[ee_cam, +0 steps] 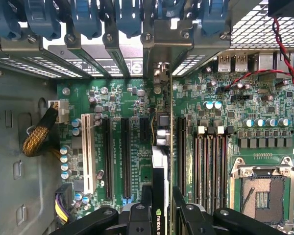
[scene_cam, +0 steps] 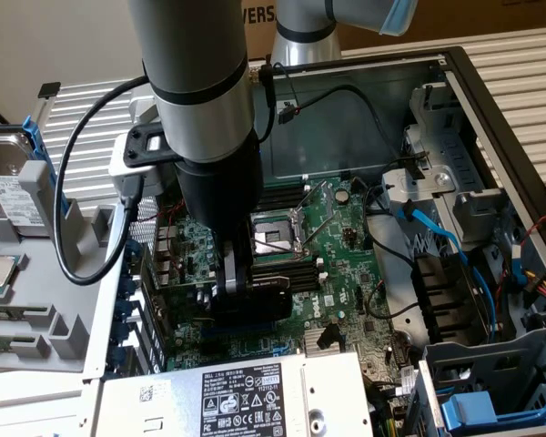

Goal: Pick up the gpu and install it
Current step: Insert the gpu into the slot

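The gpu (scene_cam: 255, 308) hangs upright inside the open computer case, with my gripper (scene_cam: 244, 280) shut on it from above. In the wrist view the gpu (ee_cam: 160, 171) is seen edge-on, its black shroud and green board pinched between my black fingers (ee_cam: 147, 200); the gripper (ee_cam: 161, 208) is centred on it. The card stands over the black expansion slots (ee_cam: 125, 156) of the green motherboard (ee_cam: 117, 95). Its silver bracket (ee_cam: 162, 73) reaches the case's rear slot opening. Whether the card's edge sits in a slot is hidden.
The CPU socket (scene_cam: 273, 238) and empty black memory slots (ee_cam: 210, 164) lie beside the card. Blue slot latches (ee_cam: 88, 19) line the rear wall. A power supply (scene_cam: 246, 393), blue cables (scene_cam: 455, 259) and a drive cage (scene_cam: 491, 382) crowd the case. A hard drive (scene_cam: 9, 187) rests outside.
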`<state>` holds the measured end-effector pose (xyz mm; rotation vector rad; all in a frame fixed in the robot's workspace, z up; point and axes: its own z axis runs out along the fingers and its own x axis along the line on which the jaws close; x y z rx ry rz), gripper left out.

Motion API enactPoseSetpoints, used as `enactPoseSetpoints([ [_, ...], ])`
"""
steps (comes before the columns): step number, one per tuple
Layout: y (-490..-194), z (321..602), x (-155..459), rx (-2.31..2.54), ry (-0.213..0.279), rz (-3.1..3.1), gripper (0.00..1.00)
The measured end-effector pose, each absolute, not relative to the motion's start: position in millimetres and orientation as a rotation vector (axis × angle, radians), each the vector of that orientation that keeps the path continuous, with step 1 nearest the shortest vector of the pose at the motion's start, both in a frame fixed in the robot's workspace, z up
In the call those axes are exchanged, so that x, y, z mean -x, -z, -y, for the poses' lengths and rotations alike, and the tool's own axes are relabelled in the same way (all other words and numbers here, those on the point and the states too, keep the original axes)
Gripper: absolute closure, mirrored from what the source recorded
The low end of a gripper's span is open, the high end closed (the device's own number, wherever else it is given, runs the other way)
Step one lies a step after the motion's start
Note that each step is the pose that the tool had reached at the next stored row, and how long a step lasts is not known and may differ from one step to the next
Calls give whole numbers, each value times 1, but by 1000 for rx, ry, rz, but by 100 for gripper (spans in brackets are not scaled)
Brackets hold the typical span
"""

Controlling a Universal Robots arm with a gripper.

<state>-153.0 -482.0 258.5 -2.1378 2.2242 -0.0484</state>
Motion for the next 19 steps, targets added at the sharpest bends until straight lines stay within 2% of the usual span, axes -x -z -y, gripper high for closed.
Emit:
enactPoseSetpoints([
  [19,-261,482,153,2137,51,-2223,74],
])
